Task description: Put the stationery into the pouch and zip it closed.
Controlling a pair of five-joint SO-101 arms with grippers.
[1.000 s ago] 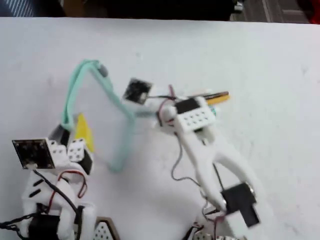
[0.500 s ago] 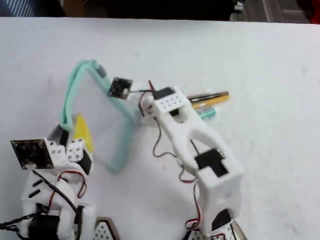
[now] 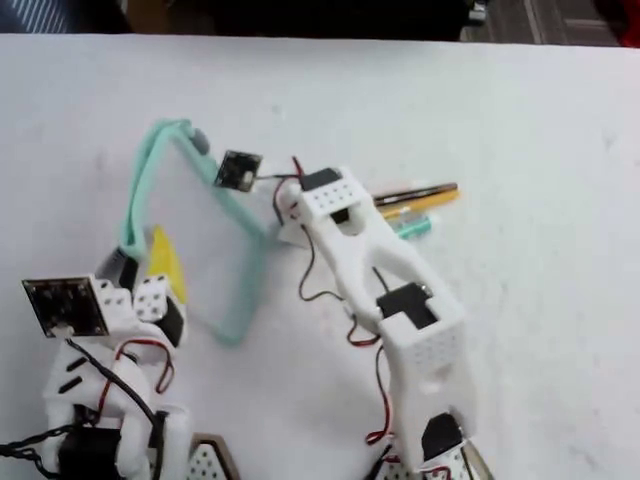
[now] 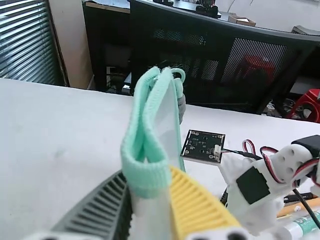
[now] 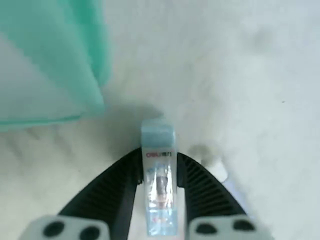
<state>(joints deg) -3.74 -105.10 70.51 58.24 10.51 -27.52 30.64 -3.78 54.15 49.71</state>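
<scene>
Your right gripper (image 5: 160, 159) is clamped, one black ribbed finger (image 5: 120, 192) on each side, on a translucent pale-blue stick (image 5: 160, 195) (squared cap forward). The stick's tip lies near a corner of the pouch (image 5: 50, 55), over the white table (image 5: 240, 75). Your left gripper (image 4: 148, 179), with one grey and one yellow ribbed finger, pinches the pouch's woven mint edging. The pouch, between the two arms, is a frosted clear panel framed in soft mint fabric. Beside the right arm lie a yellow pencil (image 3: 428, 203) and a dark pencil (image 3: 420, 189).
</scene>
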